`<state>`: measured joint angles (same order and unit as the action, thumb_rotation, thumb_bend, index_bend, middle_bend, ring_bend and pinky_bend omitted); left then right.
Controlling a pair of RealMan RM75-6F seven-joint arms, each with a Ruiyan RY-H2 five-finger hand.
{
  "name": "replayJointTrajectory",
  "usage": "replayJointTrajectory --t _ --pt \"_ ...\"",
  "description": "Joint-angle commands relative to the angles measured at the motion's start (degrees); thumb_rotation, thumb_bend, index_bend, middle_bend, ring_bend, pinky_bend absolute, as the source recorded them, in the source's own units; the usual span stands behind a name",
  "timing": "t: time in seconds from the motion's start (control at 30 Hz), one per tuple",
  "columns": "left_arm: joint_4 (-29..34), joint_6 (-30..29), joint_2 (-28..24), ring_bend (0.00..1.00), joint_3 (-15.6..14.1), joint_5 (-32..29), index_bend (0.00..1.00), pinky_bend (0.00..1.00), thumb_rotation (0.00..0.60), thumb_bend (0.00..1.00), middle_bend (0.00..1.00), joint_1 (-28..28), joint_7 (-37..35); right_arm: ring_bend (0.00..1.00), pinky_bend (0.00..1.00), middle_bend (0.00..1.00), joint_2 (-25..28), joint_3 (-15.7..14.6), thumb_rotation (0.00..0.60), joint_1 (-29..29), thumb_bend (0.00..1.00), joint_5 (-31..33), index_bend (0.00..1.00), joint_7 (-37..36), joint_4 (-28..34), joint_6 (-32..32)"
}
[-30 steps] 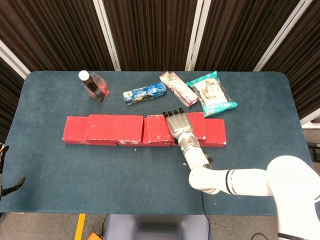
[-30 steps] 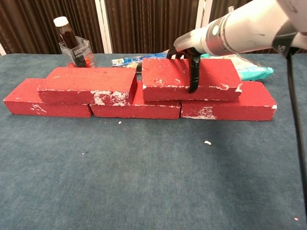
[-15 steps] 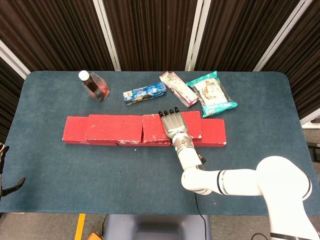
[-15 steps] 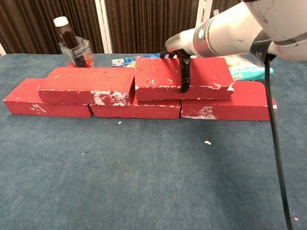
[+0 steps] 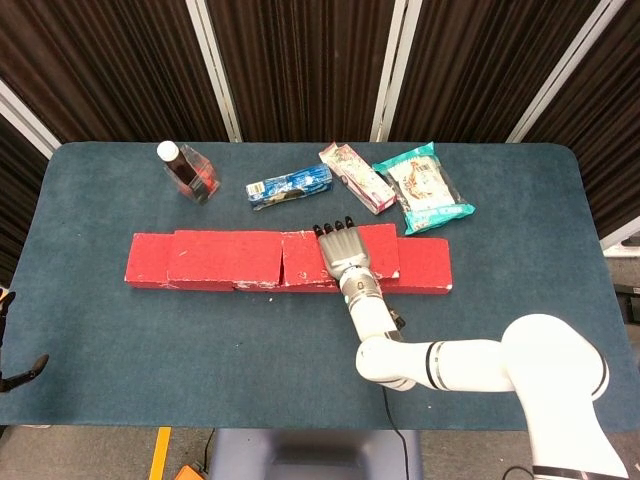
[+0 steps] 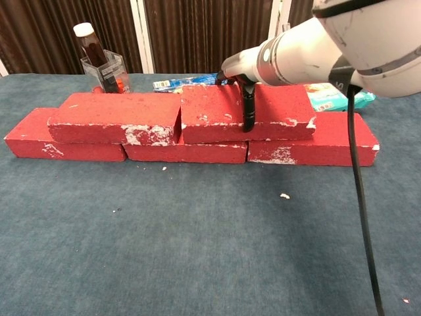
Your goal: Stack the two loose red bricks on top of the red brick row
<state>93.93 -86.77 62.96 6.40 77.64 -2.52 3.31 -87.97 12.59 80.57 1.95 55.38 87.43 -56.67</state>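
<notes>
A row of red bricks [image 6: 316, 146] lies across the blue table, also visible in the head view as the brick row [image 5: 430, 265]. Two more red bricks lie on top of it. The left upper brick [image 6: 115, 116] [image 5: 225, 255] rests free. My right hand [image 6: 242, 82] [image 5: 343, 252] grips the right upper brick [image 6: 210, 115] [image 5: 300, 256], thumb down its front face and fingers over its back edge. The two upper bricks sit nearly end to end, a thin gap between them. My left hand appears only at the left edge of the head view.
Behind the bricks stand a bottle in a clear box [image 5: 187, 170] [image 6: 100, 62], a blue packet [image 5: 290, 186], a pink packet [image 5: 355, 177] and a teal snack bag [image 5: 425, 187]. Small crumbs [image 6: 284, 195] lie on the cloth in front of the row.
My right hand has slid the right upper brick leftward along the row, closing most of the gap to the left upper brick. The left upper brick has shifted slightly left; the bottom bricks have not moved.
</notes>
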Motion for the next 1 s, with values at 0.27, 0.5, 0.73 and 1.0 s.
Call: replayJointTrajectory --t 0.27,0.5,0.73,1.0 --pt "0.21 -0.12 -0.05 0.0 0.03 -0.2 0.0 0.0 0.6 0.2 0.0 0.1 0.21 0.2 0.0 0.28 -0.74 0.34 0.6 -0.1 0.36 1.12 0.24 1.48 -0.86 -0.51" --pt "0.27 0.02 -0.11 0.0 0.09 -0.53 0.0 0.0 0.6 0.2 0.0 0.09 0.39 0.2 0.0 0.28 -1.13 1.24 0.6 -0.08 0.36 1.87 0.24 2.23 -1.23 -0.99" --pt "0.4 0.05 -0.05 0.0 0.03 -0.48 0.0 0.0 0.6 0.2 0.0 0.05 0.72 0.21 0.0 0.3 -0.62 2.85 0.6 0.26 0.39 4.2 0.24 3.43 -0.26 -2.39" --pt "0.52 0.14 -0.11 0.0 -0.02 -0.59 0.0 0.0 0.6 0.2 0.0 0.06 0.84 0.21 0.0 0.3 -0.16 4.77 0.6 1.4 0.39 10.37 0.25 7.12 0.84 -4.51"
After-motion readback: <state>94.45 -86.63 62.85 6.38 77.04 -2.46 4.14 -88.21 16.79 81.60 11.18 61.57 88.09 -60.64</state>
